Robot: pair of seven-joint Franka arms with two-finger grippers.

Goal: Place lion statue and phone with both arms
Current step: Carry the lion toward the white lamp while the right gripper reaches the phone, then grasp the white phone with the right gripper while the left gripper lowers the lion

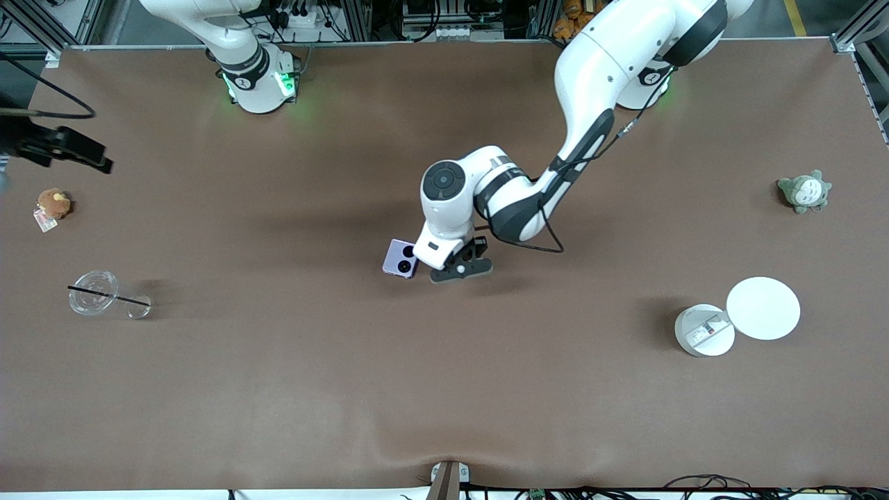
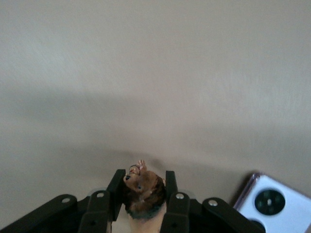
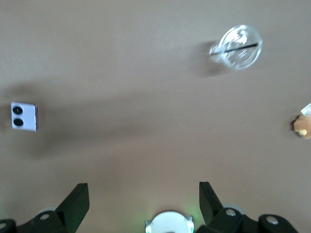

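Observation:
My left gripper (image 1: pixel 460 267) is low over the middle of the table and shut on the lion statue (image 2: pixel 142 191), a small reddish-brown figurine clamped between the black fingers (image 2: pixel 170 187). The lion is hidden under the hand in the front view. The lavender phone (image 1: pixel 401 259) lies flat on the table right beside this gripper, toward the right arm's end, its two black camera circles up; it also shows in the left wrist view (image 2: pixel 272 204) and the right wrist view (image 3: pixel 24 116). My right gripper (image 3: pixel 143 194) is open and empty, held high above its own base.
A clear cup with a black straw (image 1: pixel 94 293) and a round brown plush with a tag (image 1: pixel 53 203) lie at the right arm's end. A grey-white plush (image 1: pixel 804 192) and a white round box (image 1: pixel 704 330) with its lid (image 1: pixel 762 307) lie at the left arm's end.

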